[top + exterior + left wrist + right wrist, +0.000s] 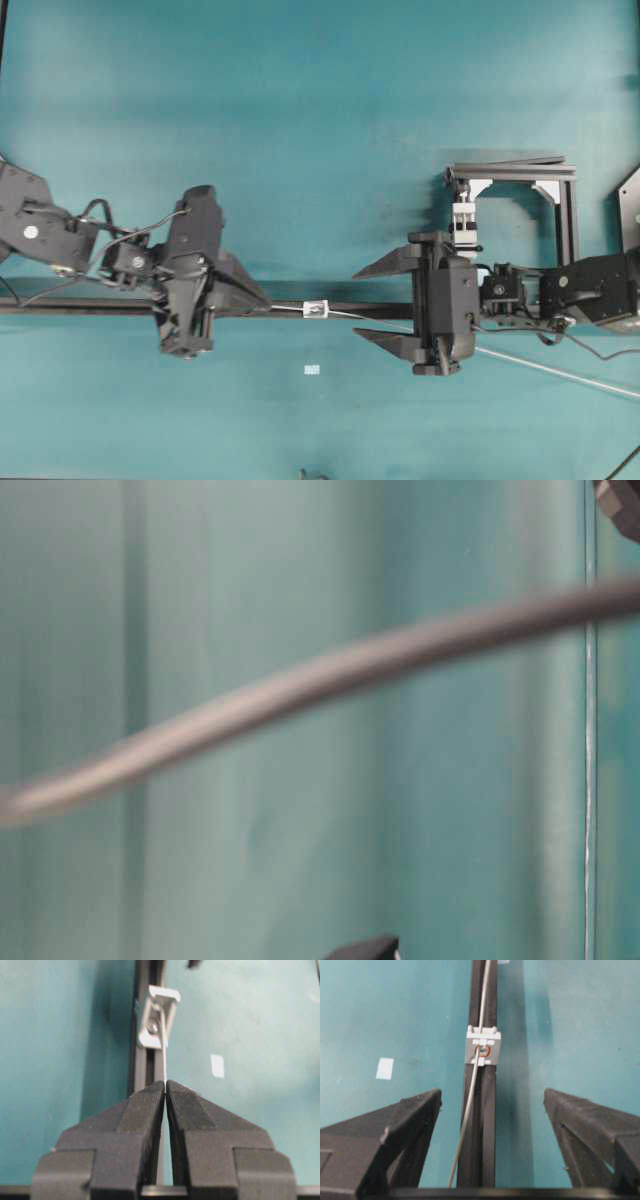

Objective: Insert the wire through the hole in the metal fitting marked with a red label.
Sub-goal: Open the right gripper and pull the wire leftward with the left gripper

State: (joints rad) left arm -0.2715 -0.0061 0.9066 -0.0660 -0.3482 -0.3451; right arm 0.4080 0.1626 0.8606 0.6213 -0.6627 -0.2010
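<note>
Your left gripper pinched the wire, threaded through the metal fitting, while your right gripper gaped empty.

Overhead; wrist views facing, sharing fitting

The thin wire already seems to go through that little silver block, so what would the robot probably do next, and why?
Probably the left gripper draws the wire a little further through the metal fitting. It is shut on the wire's end just past the fitting, the right gripper stands open with the wire loose between its fingers, and a long tail trails behind.
</note>
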